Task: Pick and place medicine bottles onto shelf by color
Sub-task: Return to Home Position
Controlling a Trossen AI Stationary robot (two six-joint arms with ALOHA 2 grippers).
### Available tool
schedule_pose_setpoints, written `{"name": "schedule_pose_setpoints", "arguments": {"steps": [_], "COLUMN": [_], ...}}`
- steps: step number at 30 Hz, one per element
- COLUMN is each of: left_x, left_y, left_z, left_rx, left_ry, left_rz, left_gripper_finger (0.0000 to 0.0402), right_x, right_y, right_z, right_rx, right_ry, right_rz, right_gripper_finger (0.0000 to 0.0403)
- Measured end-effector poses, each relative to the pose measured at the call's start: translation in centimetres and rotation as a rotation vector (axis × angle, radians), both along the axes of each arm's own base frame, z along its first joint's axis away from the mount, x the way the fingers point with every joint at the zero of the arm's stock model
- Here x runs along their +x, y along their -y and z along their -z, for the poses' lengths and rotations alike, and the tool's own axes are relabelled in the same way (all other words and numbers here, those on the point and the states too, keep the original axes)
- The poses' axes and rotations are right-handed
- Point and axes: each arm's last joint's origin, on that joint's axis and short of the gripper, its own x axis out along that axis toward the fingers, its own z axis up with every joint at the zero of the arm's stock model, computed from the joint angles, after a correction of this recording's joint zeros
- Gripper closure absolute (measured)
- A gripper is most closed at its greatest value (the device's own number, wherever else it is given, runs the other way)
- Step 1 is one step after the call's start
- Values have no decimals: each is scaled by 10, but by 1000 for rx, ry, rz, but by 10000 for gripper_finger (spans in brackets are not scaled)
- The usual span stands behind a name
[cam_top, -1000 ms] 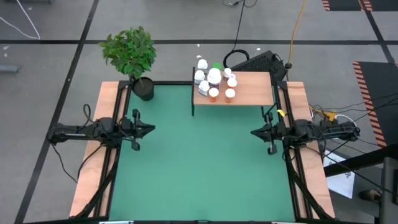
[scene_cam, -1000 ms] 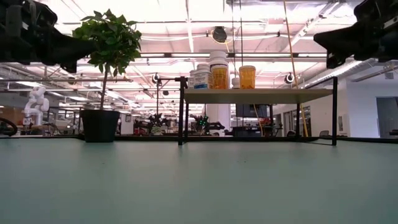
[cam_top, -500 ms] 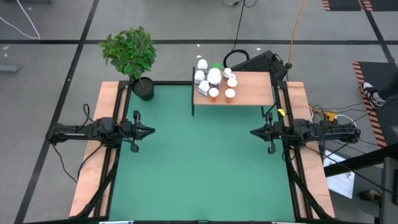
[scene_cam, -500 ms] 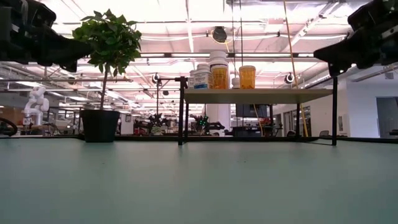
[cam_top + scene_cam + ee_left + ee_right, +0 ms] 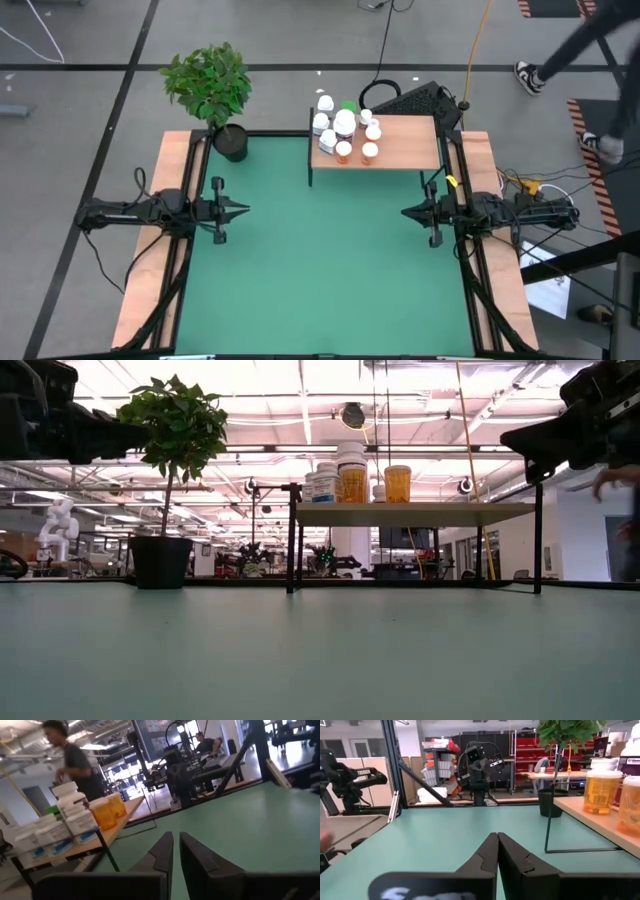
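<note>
Jaws seen slightly apart on the left, pressed together on the right, both empty: left gripper [image 5: 240,209] at left-centre of high view, right gripper [image 5: 405,212] at right-centre. All medicine bottles [image 5: 343,128] clustered on shelf [image 5: 408,145], left end, upper centre.

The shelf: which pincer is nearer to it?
Right. The right pincer sits just before the right half of the shelf; the left pincer is farther, beyond its left end.

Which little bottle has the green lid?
The green-capped bottle at the back edge of the shelf, just behind the big white-capped bottle. All the others have white caps.
</note>
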Motion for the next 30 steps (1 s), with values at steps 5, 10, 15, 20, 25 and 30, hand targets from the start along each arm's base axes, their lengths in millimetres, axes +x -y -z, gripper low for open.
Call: {"name": "schedule_pose_setpoints", "arguments": {"steps": [5, 10, 15, 20, 25, 30], "left_x": [0, 0, 0, 0, 0, 0], "left_y": [0, 0, 0, 0, 0, 0], "left_z": [0, 0, 0, 0, 0, 0], "left_rx": [4, -38, -34, -33, -32, -32], "left_ry": [0, 3, 2, 2, 2, 2], "left_rz": [-1, 2, 1, 1, 1, 1], "left_gripper_finger": [366, 366, 366, 366, 366, 366], "right_x": [0, 0, 0, 0, 0, 0], "right_y": [0, 0, 0, 0, 0, 0], "right_z": [0, 0, 0, 0, 0, 0], "right_rx": [0, 0, 0, 1, 1, 1], "right_ry": [-1, -1, 1, 3, 3, 4], "right_rz": [0, 0, 0, 1, 1, 1], "right_gripper_finger": [403, 403, 403, 403, 403, 403]}}
